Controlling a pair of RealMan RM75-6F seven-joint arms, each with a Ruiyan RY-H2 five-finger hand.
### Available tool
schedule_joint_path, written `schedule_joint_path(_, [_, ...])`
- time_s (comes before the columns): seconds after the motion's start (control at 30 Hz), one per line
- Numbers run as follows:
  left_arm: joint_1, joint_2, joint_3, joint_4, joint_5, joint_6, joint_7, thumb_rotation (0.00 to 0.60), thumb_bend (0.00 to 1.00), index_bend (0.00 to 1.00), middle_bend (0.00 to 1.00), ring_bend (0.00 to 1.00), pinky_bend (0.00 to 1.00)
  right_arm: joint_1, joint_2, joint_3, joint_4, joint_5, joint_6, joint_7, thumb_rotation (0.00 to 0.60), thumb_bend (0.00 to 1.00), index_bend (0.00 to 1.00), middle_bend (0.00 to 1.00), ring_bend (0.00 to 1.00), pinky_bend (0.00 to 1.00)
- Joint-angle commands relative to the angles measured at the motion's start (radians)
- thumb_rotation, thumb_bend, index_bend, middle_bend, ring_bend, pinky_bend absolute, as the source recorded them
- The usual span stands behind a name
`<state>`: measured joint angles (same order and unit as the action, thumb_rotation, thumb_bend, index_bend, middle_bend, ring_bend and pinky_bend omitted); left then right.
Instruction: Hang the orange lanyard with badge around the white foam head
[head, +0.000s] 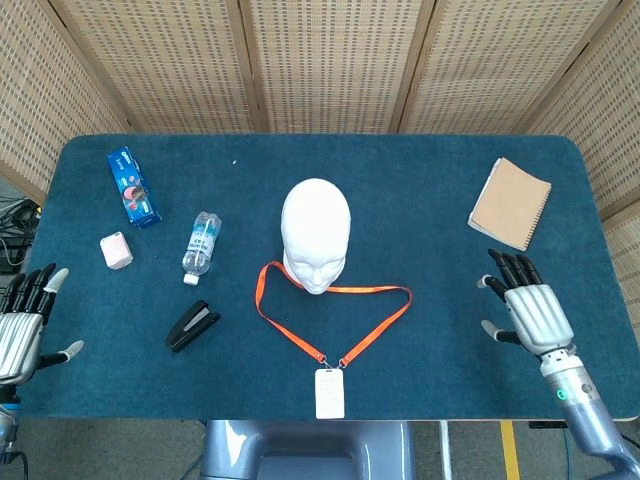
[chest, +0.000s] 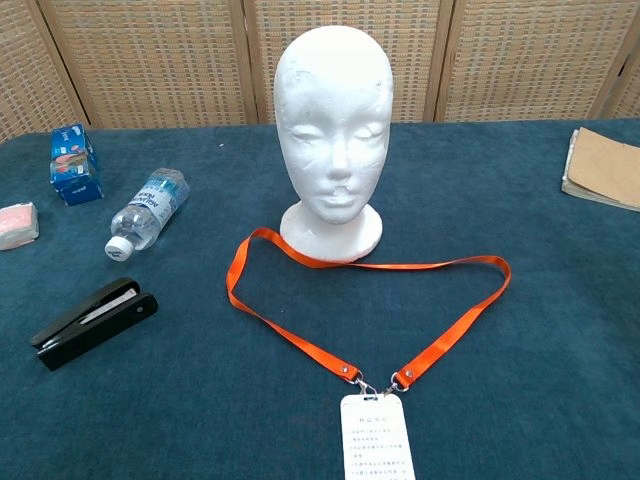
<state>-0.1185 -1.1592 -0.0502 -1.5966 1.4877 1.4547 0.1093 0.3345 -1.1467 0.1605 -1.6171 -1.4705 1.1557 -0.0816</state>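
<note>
- Both robot hands are seen only in the head view: the left robot hand at lower left, the right robot hand at lower right; fingers are spread and nothing is held.
- One orange lanyard with one badge lies flat at the frame's centre, touching the base of the one white foam head.
- The badge print is shown in the chest view, too small to be read.
- One stapler, one water bottle, and one notebook are counted on the surface.

Badge on the orange lanyard with rows of print too small to read, water bottle label likewise illegible
</note>
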Motion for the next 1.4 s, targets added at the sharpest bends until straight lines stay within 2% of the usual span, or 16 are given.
schedule_joint_path(0.03, [-0.008,-0.01,-0.002,0.004,-0.01,-0.014,0.016,0.6,0.0,0.0,0.0,0.0,0.0,0.116,-0.061,0.06,0.032,0.112,-0.139,-0.045,0.6,0.45,0.37,0.0,0.0,0.0])
schedule_joint_path(0.23, [-0.025,-0.035,-0.012,0.033,-0.061,-0.062,0.043,0.6,0.0,0.0,0.0,0.0,0.0,0.218,-0.17,0.085,0.109,0.251,-0.265,-0.131,0.6,0.49,0.37,0.0,0.0,0.0])
schedule_joint_path(0.37, [-0.03,-0.04,-0.017,0.042,-0.074,-0.071,0.043,0.6,0.0,0.0,0.0,0.0,0.0,0.271,-0.234,0.092,0.153,0.325,-0.308,-0.19,0.6,0.49,0.37,0.0,0.0,0.0])
schedule_joint_path(0.47, [-0.031,-0.041,-0.017,0.043,-0.077,-0.073,0.043,0.6,0.0,0.0,0.0,0.0,0.0,0.307,-0.283,0.092,0.182,0.383,-0.331,-0.235,0.6,0.5,0.4,0.0,0.0,0.0])
schedule_joint_path(0.6, [-0.033,-0.041,-0.015,0.044,-0.078,-0.076,0.04,0.6,0.0,0.0,0.0,0.0,0.0,0.342,-0.344,0.087,0.23,0.45,-0.348,-0.286,0.6,0.57,0.42,0.0,0.0,0.0])
schedule_joint_path(0.73, [-0.034,-0.041,-0.014,0.045,-0.08,-0.08,0.037,0.6,0.0,0.0,0.0,0.0,0.0,0.371,-0.404,0.075,0.282,0.505,-0.342,-0.336,0.6,0.57,0.44,0.0,0.0,0.0])
schedule_joint_path(0.9, [-0.035,-0.043,-0.011,0.048,-0.085,-0.085,0.036,0.6,0.0,0.0,0.0,0.0,0.0,0.386,-0.467,0.059,0.337,0.529,-0.32,-0.363,0.6,0.58,0.45,0.0,0.0,0.0])
schedule_joint_path(1.2, [-0.036,-0.044,-0.01,0.045,-0.086,-0.084,0.038,0.6,0.0,0.0,0.0,0.0,0.0,0.398,-0.504,0.04,0.366,0.54,-0.307,-0.374,0.6,0.57,0.47,0.0,0.0,0.0])
schedule_joint_path(1.33, [-0.037,-0.043,-0.009,0.046,-0.087,-0.084,0.034,0.6,0.0,0.0,0.0,0.0,0.0,0.401,-0.513,0.038,0.378,0.534,-0.296,-0.37,0.6,0.58,0.56,0.0,0.0,0.0])
schedule_joint_path(1.4, [-0.037,-0.043,-0.009,0.047,-0.086,-0.083,0.033,0.6,0.0,0.0,0.0,0.0,0.0,0.401,-0.517,0.036,0.383,0.532,-0.293,-0.369,0.6,0.58,0.56,0.0,0.0,0.0])
